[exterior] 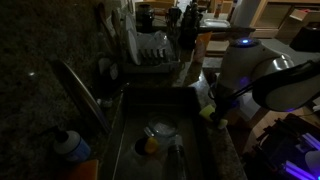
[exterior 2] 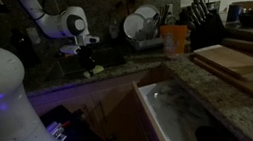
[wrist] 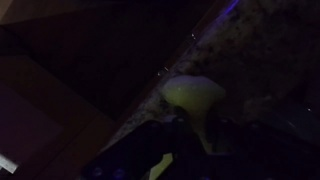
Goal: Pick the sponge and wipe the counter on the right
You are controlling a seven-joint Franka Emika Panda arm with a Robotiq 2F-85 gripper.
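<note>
The yellow sponge (exterior: 207, 114) lies against the speckled granite counter (exterior: 228, 150) just beside the sink's edge. It also shows in an exterior view (exterior 2: 94, 72) and in the wrist view (wrist: 193, 95) as a pale yellow-green wedge. My gripper (exterior: 215, 107) points down at the counter and is shut on the sponge. It appears in an exterior view (exterior 2: 90, 64) and, with dark fingers pinching the sponge's middle, in the wrist view (wrist: 190, 130). The scene is very dark.
The steel sink (exterior: 128, 112) holds a yellow item (exterior: 150, 146) and a dish. A faucet (exterior: 82, 92) and a blue-labelled bottle (exterior: 70, 145) stand beside it. Elsewhere are a dish rack (exterior 2: 140, 25), an orange container (exterior 2: 172, 38), a knife block (exterior 2: 203, 24) and wooden boards (exterior 2: 236, 60).
</note>
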